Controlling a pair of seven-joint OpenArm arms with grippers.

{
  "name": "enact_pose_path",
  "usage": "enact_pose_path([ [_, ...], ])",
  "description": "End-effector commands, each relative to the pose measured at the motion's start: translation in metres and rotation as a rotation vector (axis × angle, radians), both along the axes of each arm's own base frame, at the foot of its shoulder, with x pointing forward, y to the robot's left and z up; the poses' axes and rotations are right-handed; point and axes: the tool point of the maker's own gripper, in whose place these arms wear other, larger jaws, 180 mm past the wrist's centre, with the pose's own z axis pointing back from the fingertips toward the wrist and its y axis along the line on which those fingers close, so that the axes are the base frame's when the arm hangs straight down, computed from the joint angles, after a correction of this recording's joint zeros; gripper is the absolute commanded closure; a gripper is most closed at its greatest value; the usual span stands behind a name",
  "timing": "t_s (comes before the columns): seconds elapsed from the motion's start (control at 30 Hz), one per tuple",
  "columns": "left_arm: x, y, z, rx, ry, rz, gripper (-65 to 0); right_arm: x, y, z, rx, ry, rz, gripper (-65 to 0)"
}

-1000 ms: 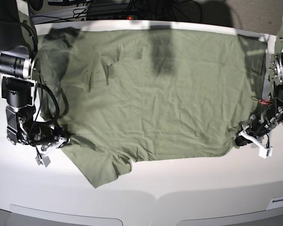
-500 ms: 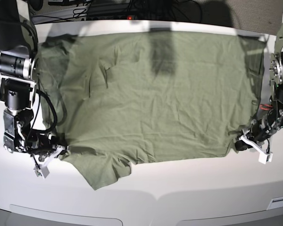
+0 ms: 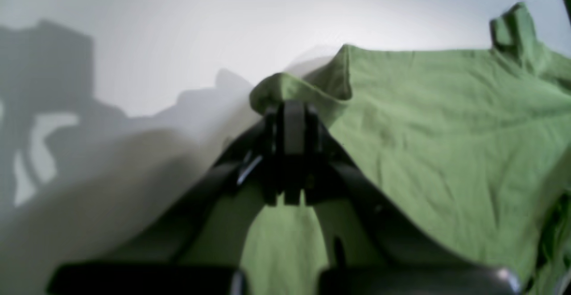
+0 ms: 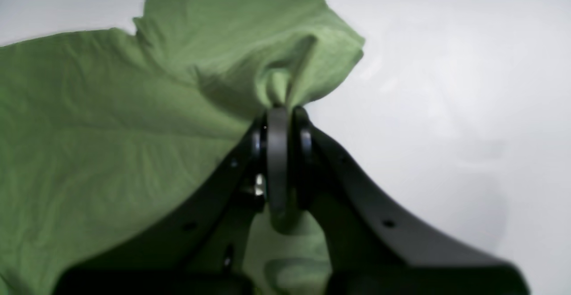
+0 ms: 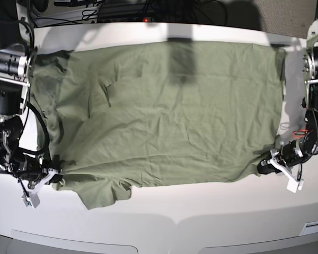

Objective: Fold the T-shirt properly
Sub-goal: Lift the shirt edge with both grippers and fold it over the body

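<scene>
The sage-green T-shirt (image 5: 169,111) lies spread flat across the white table, wrinkled, with a sleeve flap near the front left. On the right side of the base view my left gripper (image 5: 264,167) is shut on the shirt's near right corner; the left wrist view shows the T-shirt (image 3: 446,121) hem bunched over the closed left gripper (image 3: 292,107). At the left of the base view my right gripper (image 5: 55,177) is shut on the near left edge. The right wrist view shows the T-shirt (image 4: 111,116) pinched into a peak at the closed right gripper (image 4: 283,110).
Both arms (image 5: 8,100) stand along the table's (image 5: 212,211) left and right sides. Cables and equipment (image 5: 122,10) run along the far edge behind the shirt. A curved front rim (image 5: 175,227) bounds the near side.
Both grippers have moved toward the near edge and slightly left with the cloth. The whole shirt has slid left and forward, uncovering white table at the far right.
</scene>
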Motion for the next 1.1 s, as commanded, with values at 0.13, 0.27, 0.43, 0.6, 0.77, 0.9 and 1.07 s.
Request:
enact_pose_path([
  [0.13, 0.000, -0.014, 0.036, 0.007, -0.111, -0.078, 0.0, -0.009, 0.003, 0.020, -0.064, -0.082, 0.055, 0.0],
  [0.27, -0.011, -0.027, 0.054, 0.016, -0.128, -0.151, 0.0, -0.028, 0.014, 0.017, -0.107, -0.099, 0.106, 0.0],
  [0.43, -0.020, -0.024, 0.082, 0.018, -0.134, -0.180, 0.0, -0.050, 0.010, 0.025, -0.208, -0.118, 0.159, 0.0],
  [0.6, -0.036, -0.017, 0.081, 0.016, -0.047, -0.217, 0.0, -0.068, -0.006, 0.033, -0.301, -0.111, 0.190, 0.0],
  [0.77, -0.049, -0.019, 0.079, -0.025, 0.013, -0.259, 0.0, -0.073, -0.027, 0.046, -0.353, -0.116, 0.170, 0.0],
  [0.9, -0.051, -0.015, 0.079, -0.021, 0.023, -0.257, 0.0, -0.072, -0.040, 0.057, -0.354, -0.135, 0.126, 0.0],
  [1.07, -0.052, 0.015, 0.085, 0.006, 0.054, -0.193, 0.0, -0.075, -0.047, 0.059, -0.350, -0.139, 0.104, 0.0],
])
